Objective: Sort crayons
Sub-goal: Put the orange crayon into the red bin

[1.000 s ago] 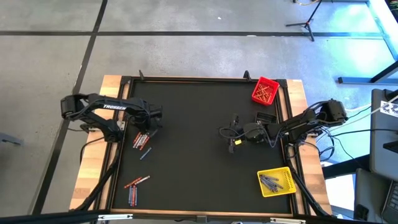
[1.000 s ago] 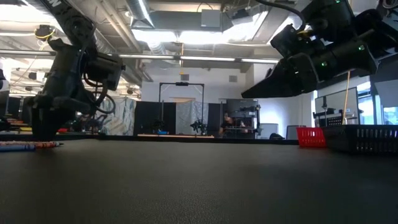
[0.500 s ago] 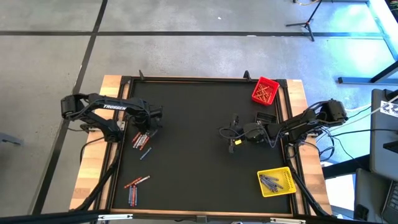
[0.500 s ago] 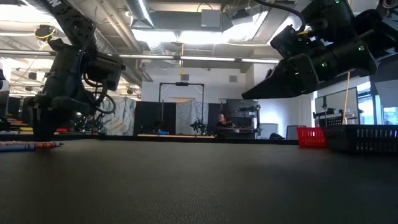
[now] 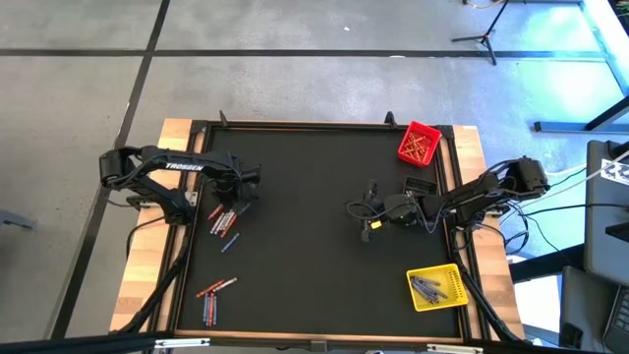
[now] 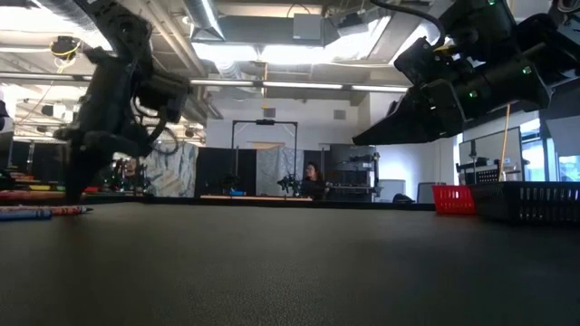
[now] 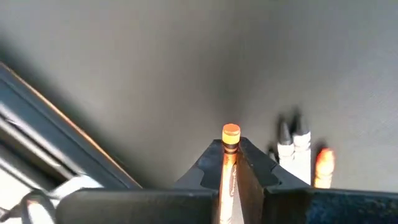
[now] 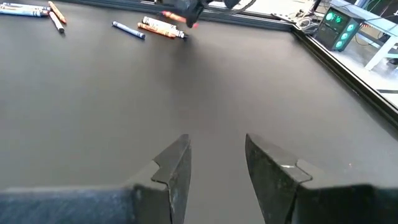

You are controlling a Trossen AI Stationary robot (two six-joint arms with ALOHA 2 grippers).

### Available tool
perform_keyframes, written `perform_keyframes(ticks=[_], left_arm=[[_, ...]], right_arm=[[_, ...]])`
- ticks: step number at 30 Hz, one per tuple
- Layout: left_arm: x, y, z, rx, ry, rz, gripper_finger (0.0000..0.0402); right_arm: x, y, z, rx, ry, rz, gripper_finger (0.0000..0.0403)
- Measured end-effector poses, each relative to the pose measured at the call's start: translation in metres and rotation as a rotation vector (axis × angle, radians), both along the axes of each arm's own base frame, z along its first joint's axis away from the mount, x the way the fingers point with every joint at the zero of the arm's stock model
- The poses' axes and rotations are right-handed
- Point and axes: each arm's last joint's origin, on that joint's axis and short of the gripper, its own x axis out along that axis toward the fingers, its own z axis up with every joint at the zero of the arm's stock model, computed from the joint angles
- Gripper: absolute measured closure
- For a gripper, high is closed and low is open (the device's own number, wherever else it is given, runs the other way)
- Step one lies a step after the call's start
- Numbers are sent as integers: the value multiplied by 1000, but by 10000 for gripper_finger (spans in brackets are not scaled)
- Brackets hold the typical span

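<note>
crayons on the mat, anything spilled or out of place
Nothing looks spilled or damaged. Loose crayons lie in two small clusters on the mat's left side, unsorted. The left gripper is shut on an orange crayon. The red bin and yellow bin sit upright.

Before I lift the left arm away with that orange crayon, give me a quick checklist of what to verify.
1. Left pincer shut on orange crayon: ok.
2. Crayon off the mat: cannot tell.
3. Neighbouring grey crayons outside the fingers: ok.
4. Right pincer open, holding nothing, over bare mat: ok.
5. Red bin, holding orange crayons, at far right corner: ok.
6. Path to it crosses the right arm's side: not ok.
</note>
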Motion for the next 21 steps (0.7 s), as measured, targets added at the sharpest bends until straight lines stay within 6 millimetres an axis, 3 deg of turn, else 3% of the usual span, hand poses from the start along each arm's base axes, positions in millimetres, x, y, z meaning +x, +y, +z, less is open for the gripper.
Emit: perform_keyframes(ticks=[7, 13, 21], left_arm=[[13, 4, 30, 84, -45, -56, 387], [28, -2, 55, 190, -153, -166, 387], [60, -16, 61, 347, -430, -359, 387]], right_arm=[[0, 0, 0, 0, 5, -1, 249], [0, 0, 0, 19, -3, -8, 207], [0, 0, 1, 19, -10, -8, 176]])
